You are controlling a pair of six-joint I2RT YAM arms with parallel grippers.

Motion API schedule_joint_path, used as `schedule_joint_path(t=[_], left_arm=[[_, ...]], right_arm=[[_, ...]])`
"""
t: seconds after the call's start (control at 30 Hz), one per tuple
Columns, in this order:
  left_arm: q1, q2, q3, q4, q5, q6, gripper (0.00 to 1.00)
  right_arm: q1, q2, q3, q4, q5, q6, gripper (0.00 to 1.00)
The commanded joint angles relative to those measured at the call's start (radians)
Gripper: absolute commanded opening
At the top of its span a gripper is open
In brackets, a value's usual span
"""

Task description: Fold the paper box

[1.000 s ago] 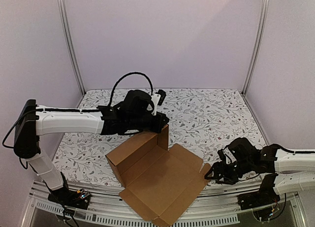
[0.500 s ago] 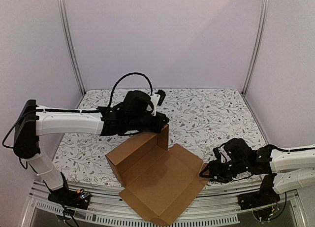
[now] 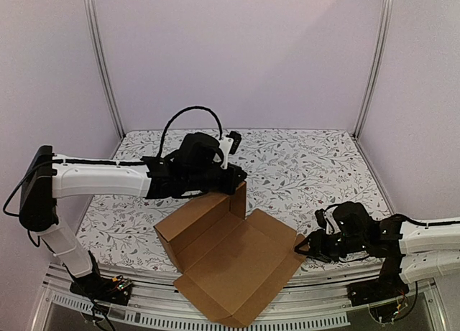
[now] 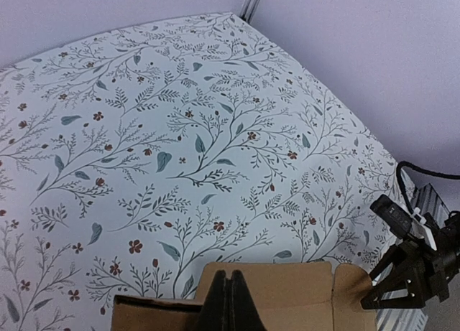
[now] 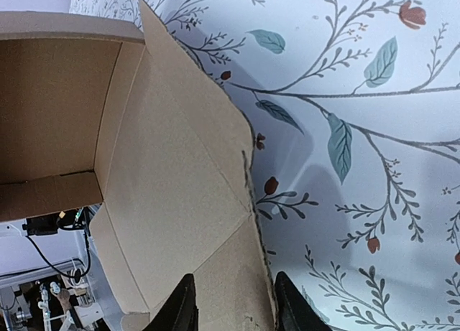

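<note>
The paper box point(image 3: 230, 263) is plain brown cardboard, lying partly opened at the table's near edge, with one wall raised at its left and a flap standing at the back. My left gripper point(image 3: 237, 186) is shut on the top edge of that back flap; in the left wrist view its fingers point(image 4: 231, 291) pinch the cardboard point(image 4: 287, 295). My right gripper point(image 3: 303, 246) is at the box's right corner. In the right wrist view it point(image 5: 233, 309) is open, its fingers straddling the edge of a flat flap point(image 5: 165, 173).
The table point(image 3: 316, 166) has a floral cloth. Metal frame posts point(image 3: 100, 65) and lilac walls close in the sides and back. The box's front corner overhangs the near rail point(image 3: 144, 302). The right arm also shows in the left wrist view point(image 4: 413, 270).
The right gripper moved left to the box's right corner and now sits at the flap edge. The left arm and the box have not moved.
</note>
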Motion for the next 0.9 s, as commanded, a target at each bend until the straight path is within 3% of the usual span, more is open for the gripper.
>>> schedule_joint_path(t=[0.0, 0.2, 0.43, 0.87], left_arm=[[-0.008, 0.026, -0.051, -0.16, -0.005, -0.007, 0.0], [-0.008, 0.017, -0.049, -0.166, -0.009, -0.004, 0.0], [-0.007, -0.029, -0.053, -0.184, -0.035, 0.003, 0.06], [0.01, -0.194, -0.054, -0.257, -0.145, 0.059, 0.31]], right_arm=[[0.008, 0.0, -0.01, 0.035, 0.025, 0.003, 0.3], [0.008, 0.012, 0.001, 0.048, 0.027, -0.004, 0.0], [0.008, 0.003, 0.078, -0.024, 0.055, -0.066, 0.0], [0.006, 0.042, 0.508, -0.51, 0.172, -0.467, 0.0]])
